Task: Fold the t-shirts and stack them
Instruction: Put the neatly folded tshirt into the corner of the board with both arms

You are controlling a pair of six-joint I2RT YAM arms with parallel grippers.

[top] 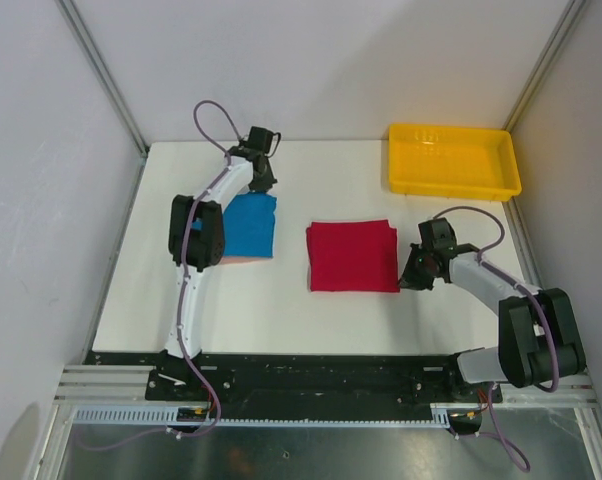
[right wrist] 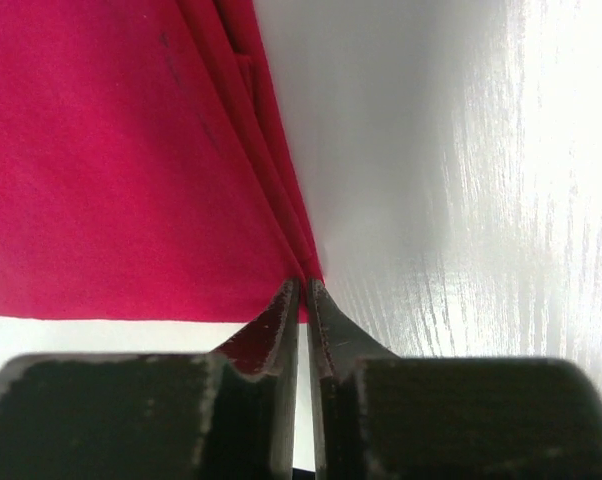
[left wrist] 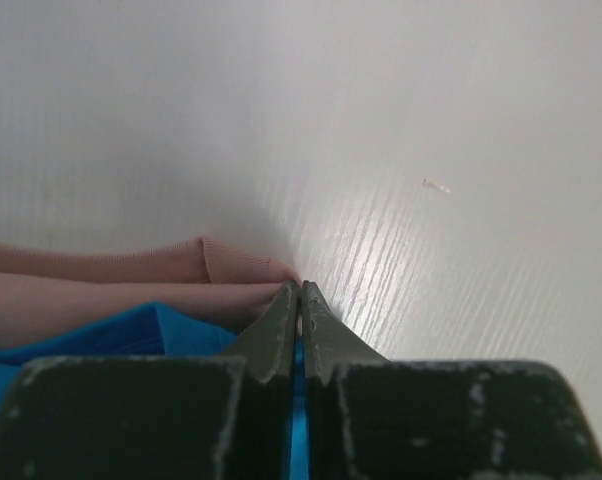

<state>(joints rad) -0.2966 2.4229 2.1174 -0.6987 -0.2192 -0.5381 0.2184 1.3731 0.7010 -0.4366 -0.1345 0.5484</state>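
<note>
From above, the blue t-shirt (top: 249, 226) lies as a folded rectangle on the left of the table (top: 361, 330), with a strip of pinkish cloth (top: 243, 258) showing along its near edge; the left gripper (top: 263, 187) is down at its far right corner, a sensible place to take hold for another fold or a lift; the red t-shirt (top: 352, 256) lies folded in the middle, well apart from the blue one, and the right gripper (top: 407, 279) sits at its near right corner; the yellow tray (top: 451, 190) stands at the far right, away from both (it seems to have no part in this step). In the left wrist view the left gripper (left wrist: 301, 300) is clenched, jaws pressed together with the blue t-shirt (left wrist: 111, 335) lying behind their tips; the pinkish cloth (left wrist: 131, 270) spreads just beyond the tips, touching them. In the right wrist view the right gripper (right wrist: 302, 288) is likewise closed, its tips meeting right at the corner where the stacked edges of the red t-shirt (right wrist: 121, 160) run together, so it appears to pinch that corner; the cloth fans away to the left and ahead of the jaws, bare table to the right. Judging by this, both shirts look folded and stacking is what remains.
</note>
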